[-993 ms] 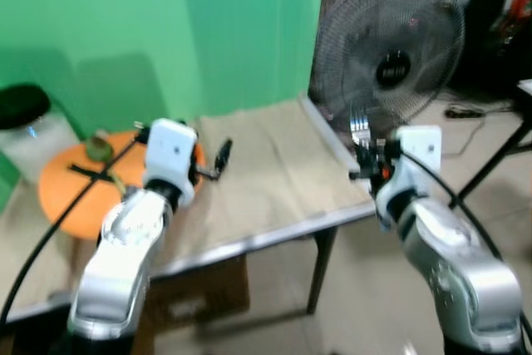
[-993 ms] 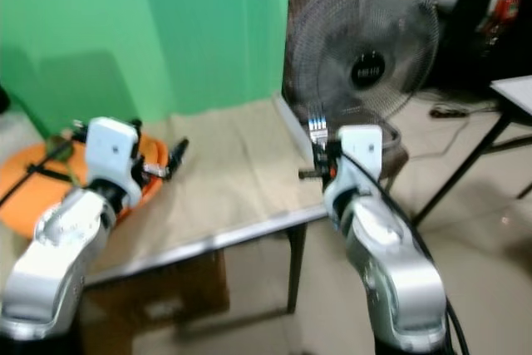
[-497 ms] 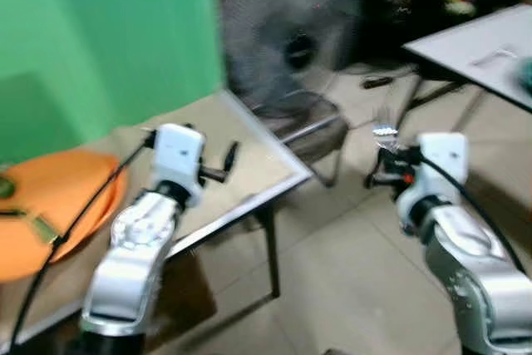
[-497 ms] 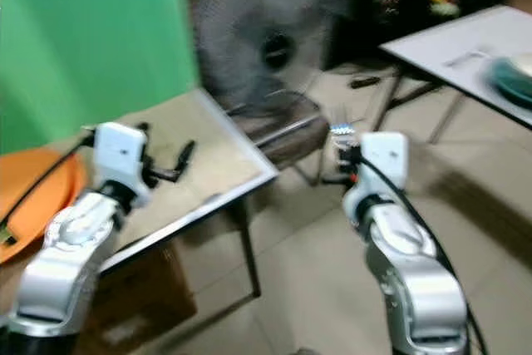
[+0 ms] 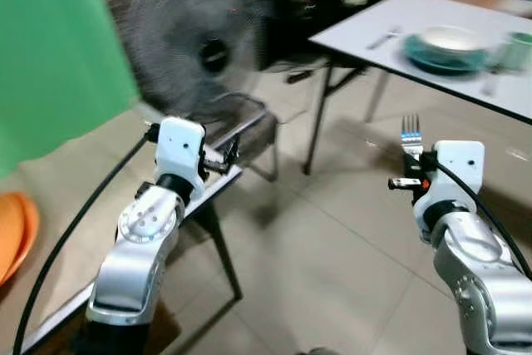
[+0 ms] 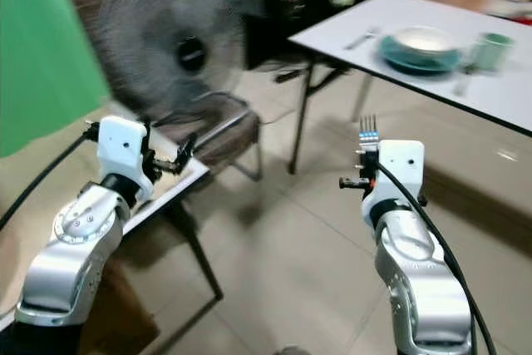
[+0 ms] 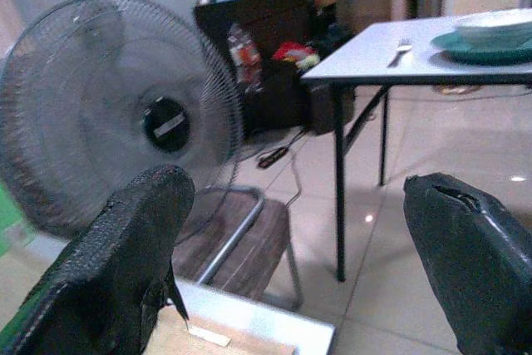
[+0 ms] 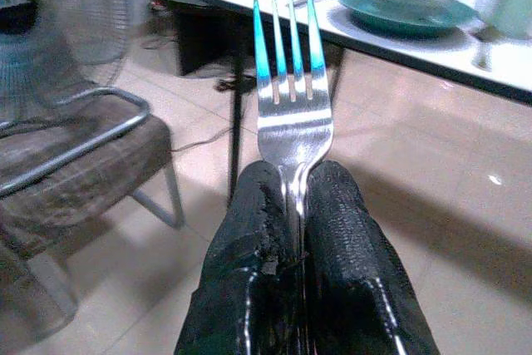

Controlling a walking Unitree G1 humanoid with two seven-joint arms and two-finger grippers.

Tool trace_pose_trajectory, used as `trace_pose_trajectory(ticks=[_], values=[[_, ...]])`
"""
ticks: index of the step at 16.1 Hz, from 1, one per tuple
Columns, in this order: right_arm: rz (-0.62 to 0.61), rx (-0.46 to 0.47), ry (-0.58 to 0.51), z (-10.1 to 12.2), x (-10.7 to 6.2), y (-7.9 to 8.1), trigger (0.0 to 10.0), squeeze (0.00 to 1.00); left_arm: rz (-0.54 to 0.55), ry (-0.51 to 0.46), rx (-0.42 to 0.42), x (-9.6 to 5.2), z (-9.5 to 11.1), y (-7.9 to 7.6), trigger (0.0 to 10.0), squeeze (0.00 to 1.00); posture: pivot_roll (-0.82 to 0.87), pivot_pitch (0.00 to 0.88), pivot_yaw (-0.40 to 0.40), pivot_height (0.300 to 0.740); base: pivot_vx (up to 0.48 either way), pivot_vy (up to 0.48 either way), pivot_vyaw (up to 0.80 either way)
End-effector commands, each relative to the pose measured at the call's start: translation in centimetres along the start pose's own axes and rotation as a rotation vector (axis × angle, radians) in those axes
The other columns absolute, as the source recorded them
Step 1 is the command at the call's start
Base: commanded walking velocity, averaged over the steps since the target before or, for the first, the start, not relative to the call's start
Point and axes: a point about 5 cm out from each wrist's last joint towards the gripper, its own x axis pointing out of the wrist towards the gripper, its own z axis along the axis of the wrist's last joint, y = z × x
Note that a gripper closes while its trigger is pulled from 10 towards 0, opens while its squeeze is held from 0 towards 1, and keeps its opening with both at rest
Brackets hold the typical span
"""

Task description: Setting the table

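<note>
Right gripper [image 8: 298, 205] clamped tight on the neck of a silver fork [image 8: 290, 97], tines up, carried in the air over the tiled floor [image 5: 332, 255]. Left gripper [image 7: 299, 272] spread wide with nothing between the fingers, raised above the near edge of a cloth-covered table [image 5: 50, 288]. Beyond that edge, a chair [image 5: 249, 126] with a metal tube frame and a standing fan [image 5: 195, 47]. Further off, well apart from the carried fork, a white table [image 5: 391, 27] already bearing a teal plate [image 5: 445, 51] with a white bowl [image 5: 453, 36] on it, a pale green cup [image 5: 515, 47] beside these, another fork [image 5: 384, 37] to the left of the plate, and some blurred cutlery by the cup. Judged from this: place setting partly laid, the fork in hand picked up but not yet delivered; left to do, the crossing to the white table and the laying-down beside the plate
</note>
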Motion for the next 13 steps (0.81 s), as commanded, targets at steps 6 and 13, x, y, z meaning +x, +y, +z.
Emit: trace_pose_trajectory(ticks=[6,13], values=[[-0.025,0.034,0.030,-0.6,-0.9,0.2,10.0,0.00,0.018,0.000,-0.001,-0.4,-0.3,0.5,10.0,0.00,0.04,0.000,0.050,0.740,0.000,0.000,-0.78],[-0.069,0.020,0.014,-0.7,-1.2,-0.7,10.0,0.00,0.017,0.011,-0.024,-1.0,-0.6,0.9,10.0,0.00,0.04,0.000,0.041,0.740,0.077,0.000,-0.78]])
